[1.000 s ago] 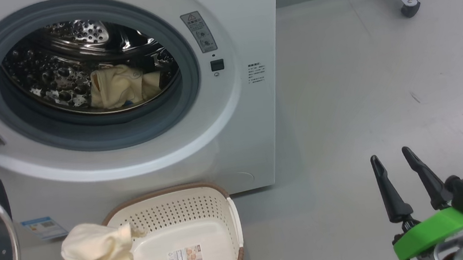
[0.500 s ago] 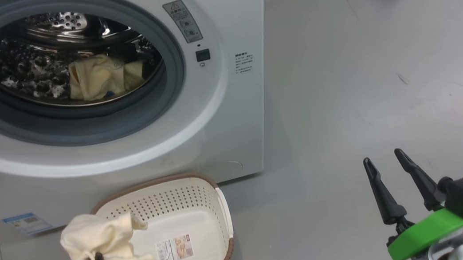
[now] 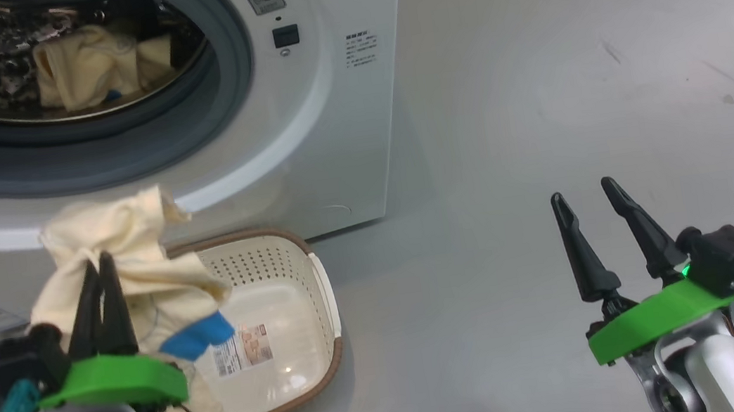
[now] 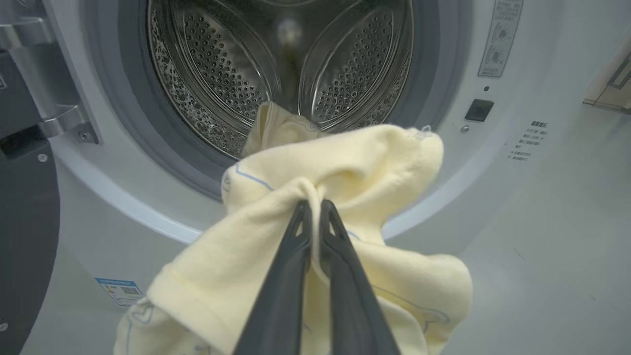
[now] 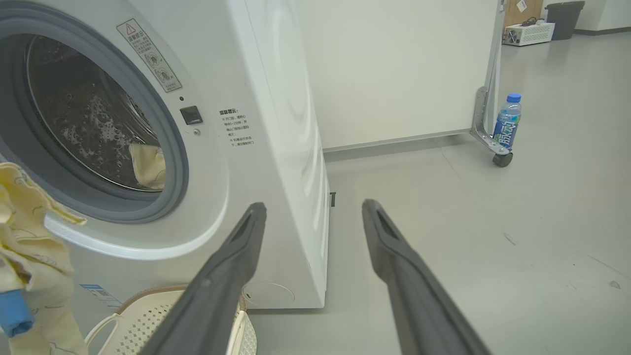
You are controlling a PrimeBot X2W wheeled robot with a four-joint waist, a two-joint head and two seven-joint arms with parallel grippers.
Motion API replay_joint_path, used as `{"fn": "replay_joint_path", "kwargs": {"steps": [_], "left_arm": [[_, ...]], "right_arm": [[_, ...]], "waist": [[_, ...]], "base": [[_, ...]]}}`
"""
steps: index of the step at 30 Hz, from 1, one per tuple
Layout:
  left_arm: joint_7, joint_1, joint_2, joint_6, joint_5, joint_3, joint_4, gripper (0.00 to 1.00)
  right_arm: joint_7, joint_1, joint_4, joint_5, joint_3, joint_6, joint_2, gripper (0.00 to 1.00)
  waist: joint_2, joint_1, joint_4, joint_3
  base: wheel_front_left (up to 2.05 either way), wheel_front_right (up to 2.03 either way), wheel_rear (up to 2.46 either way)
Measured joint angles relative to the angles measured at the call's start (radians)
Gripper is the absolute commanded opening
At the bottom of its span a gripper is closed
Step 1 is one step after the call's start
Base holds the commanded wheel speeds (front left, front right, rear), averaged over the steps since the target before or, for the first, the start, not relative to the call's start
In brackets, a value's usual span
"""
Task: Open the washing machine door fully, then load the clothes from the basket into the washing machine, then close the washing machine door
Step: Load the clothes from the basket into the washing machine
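The left tool [image 3: 98,261] is clenched. Its two dark fingers are pressed together on a bunched fold of the pale cream-yellow clothes [image 3: 122,227]. The fabric hangs from the fingertips and drapes down past the tool's green mount, and a small blue cloth piece [image 3: 196,335] dangles with it. Seen from the left wrist, the bundle is held just in front of the washing machine [image 3: 324,98], low before the drum opening. Another cream garment [image 3: 87,69] already lies inside the drum.

The right tool [image 3: 582,190] is released, its fingers spread wide and grasping nothing, above the grey floor [image 3: 533,70] well to the right of the machine.

The basket [image 3: 323,290] sits on the floor close to the machine's front with its bottom label uncovered; the bundle hides its left side. The washing machine door [image 4: 24,246] stands swung open at the left.

A second ago the left tool and its bundle were farther from the machine, beside the basket's near left corner; now they have moved level toward the opening. The head camera has also shifted, so the drum now sits at the view's top left. The right tool's spread is unchanged.
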Motion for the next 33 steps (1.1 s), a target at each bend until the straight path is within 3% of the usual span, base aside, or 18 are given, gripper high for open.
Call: {"fn": "replay_joint_path", "kwargs": {"steps": [18,33], "left_arm": [[0.111,-0.611,0.101,-0.019,0.040,0.014,0.313,0.00],[0.065,-0.974,0.169,-0.035,0.081,0.012,0.634,0.00]], "right_arm": [[0.000,-0.143,-0.010,0.075,0.070,0.000,0.009,1.00],[0.000,-0.242,-0.011,0.097,0.145,0.000,0.009,1.00]], "waist": [[0.0000,0.0000,-0.091,0.207],[0.0000,0.0001,-0.168,0.399]], "base": [[0.00,0.00,0.00],[0.00,0.00,0.00]]}}
